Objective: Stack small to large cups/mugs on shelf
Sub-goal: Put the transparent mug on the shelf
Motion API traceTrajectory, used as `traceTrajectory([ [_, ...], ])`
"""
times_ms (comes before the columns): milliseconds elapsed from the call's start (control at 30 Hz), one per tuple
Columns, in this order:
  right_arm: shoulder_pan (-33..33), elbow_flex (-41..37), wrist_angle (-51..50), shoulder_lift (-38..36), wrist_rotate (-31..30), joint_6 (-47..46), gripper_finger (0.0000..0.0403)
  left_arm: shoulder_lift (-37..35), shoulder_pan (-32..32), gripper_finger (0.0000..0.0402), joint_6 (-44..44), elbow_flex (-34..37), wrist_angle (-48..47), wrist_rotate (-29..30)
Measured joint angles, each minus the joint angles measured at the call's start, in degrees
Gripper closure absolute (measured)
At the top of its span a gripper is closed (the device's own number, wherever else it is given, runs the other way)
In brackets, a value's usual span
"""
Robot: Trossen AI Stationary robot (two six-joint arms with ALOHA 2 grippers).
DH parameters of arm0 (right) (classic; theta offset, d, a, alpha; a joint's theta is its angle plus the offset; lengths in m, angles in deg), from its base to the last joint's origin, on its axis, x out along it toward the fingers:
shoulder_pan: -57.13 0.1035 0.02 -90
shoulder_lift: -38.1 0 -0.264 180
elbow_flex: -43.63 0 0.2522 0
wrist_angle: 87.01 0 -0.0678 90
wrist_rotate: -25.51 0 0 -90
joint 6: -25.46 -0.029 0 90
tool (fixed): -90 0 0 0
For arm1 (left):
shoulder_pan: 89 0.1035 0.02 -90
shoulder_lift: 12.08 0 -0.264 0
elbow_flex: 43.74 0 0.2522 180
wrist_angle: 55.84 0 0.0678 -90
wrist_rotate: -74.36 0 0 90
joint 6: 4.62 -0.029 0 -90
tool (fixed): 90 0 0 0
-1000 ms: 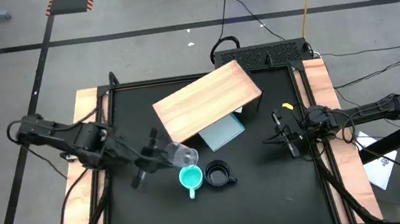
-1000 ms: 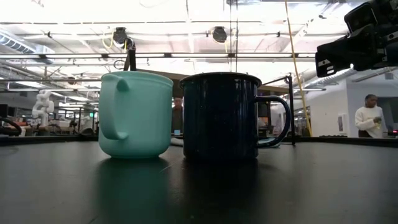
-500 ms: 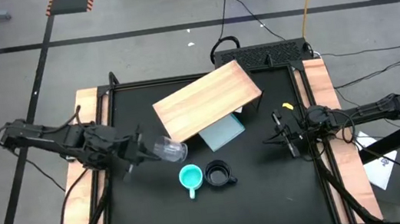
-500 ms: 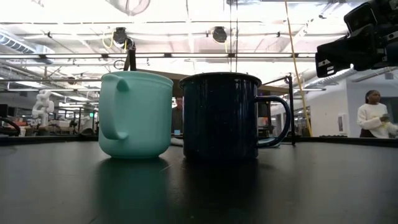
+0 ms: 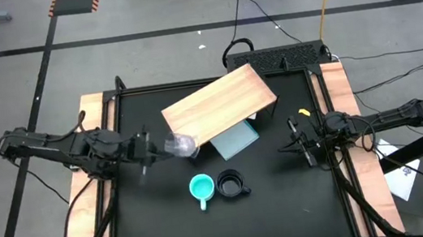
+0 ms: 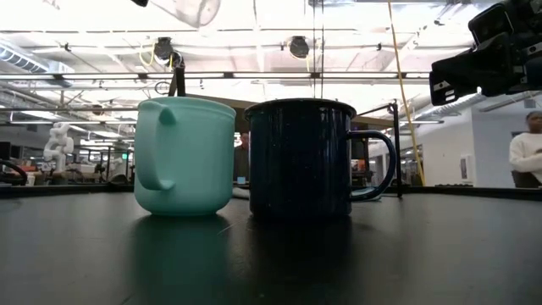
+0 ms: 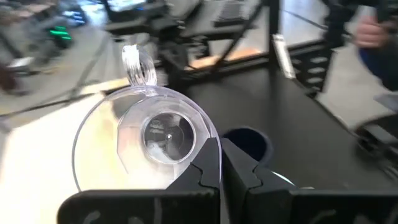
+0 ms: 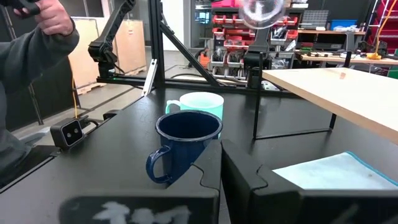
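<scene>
1. My left pincer (image 5: 152, 147) is clamping the rim of the glass cup (image 5: 180, 145), jaws together on its wall; I am carrying it raised above the table, lying roughly sideways, just off the near-left corner of the shelf (image 5: 220, 107).
2. My right pincer (image 5: 300, 143) is waiting with fingers together and nothing between them, near the table's right edge.
3. Progress: nothing is sitting on the shelf yet. The turquoise mug (image 5: 200, 189) and the black mug (image 5: 231, 185) are standing upright side by side, nearly touching, on the table (image 5: 169, 230) in front of the shelf. All three placements and the stacking are remaining.
4. Edges: the cup is hovering right at the shelf's board edge; I am judging it needs clearance above that edge before moving inward.
5. Room: the board top is looking bare and wide. A pale blue sheet (image 5: 236, 140) is lying partly beneath it.
</scene>
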State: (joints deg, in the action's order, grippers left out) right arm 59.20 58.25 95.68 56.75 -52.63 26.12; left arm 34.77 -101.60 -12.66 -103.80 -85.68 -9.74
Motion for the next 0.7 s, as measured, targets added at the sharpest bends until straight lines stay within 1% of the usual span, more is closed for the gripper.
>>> traceTrajectory([
  [133, 0.0, 0.0, 0.0, 0.0, 0.0, 0.0, 0.0403, 0.0, 0.4, 0.0401, -1.6, -0.2, 1.8, 8.5],
  [200, 0.0, 0.0, 0.0, 0.0, 0.0, 0.0, 0.0403, 0.0, 1.7, 0.0401, -1.9, -1.5, 0.8, 10.5],
  [400, 0.0, 0.0, 0.0, 0.0, 0.0, 0.0, 0.0403, 0.0, 7.6, 0.0401, -2.2, -7.0, -1.7, 9.7],
  [567, 0.0, 0.0, 0.0, 0.0, 0.0, 0.0, 0.0403, 0.1, 15.2, 0.0401, -2.4, -12.8, -4.8, 7.4],
  [633, 0.0, 0.0, 0.4, 0.0, 0.0, 0.0, 0.0403, 1.2, 18.9, 0.0401, -2.6, -15.2, -6.6, 6.9],
  [700, 0.0, 0.0, 1.2, 0.0, 0.0, 0.0, 0.0403, 2.7, 22.9, 0.0401, -4.0, -18.0, -9.0, 4.0],
])
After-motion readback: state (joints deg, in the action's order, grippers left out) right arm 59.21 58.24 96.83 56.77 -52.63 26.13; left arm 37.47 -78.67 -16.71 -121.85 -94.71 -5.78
